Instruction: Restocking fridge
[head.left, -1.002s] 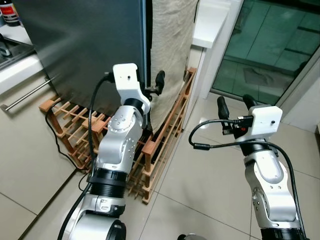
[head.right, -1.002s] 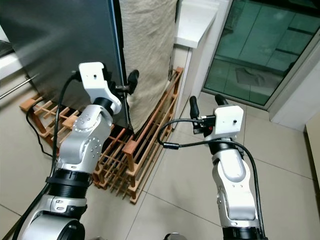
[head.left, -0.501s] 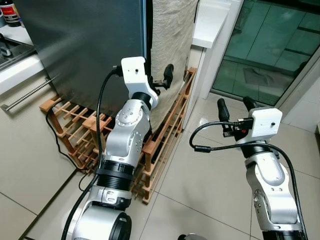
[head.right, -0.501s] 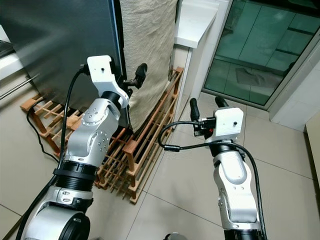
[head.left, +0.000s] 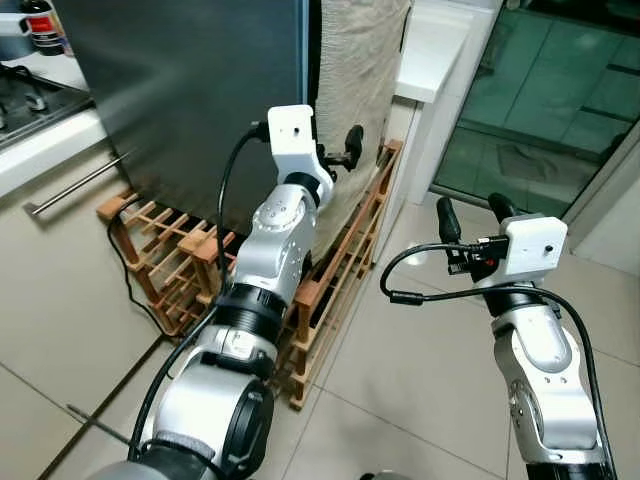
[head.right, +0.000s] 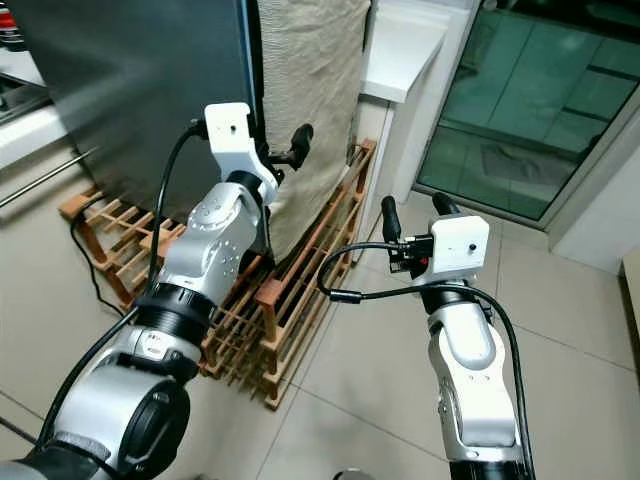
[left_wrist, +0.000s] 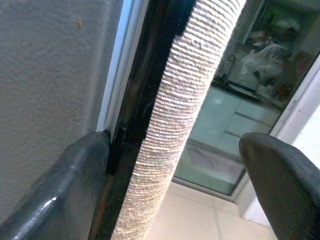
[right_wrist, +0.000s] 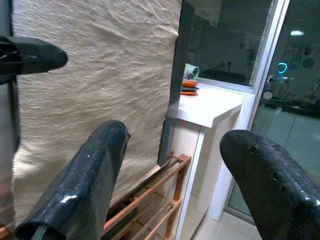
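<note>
Dark grey steel fridge door (head.left: 190, 90): hook your spread-open left tool (left_wrist: 175, 175) behind its edge; right tool (head.left: 470, 215) waits open.

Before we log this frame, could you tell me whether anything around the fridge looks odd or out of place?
One oddity: a beige cloth hangs down the fridge's side, over the wooden rack. The open left hand straddles its edge beside the door seam. No spills or damage visible.

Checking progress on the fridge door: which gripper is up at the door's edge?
The left gripper, fingers straddling the fridge door edge beside the cloth. The right gripper hangs open over the floor.
</note>
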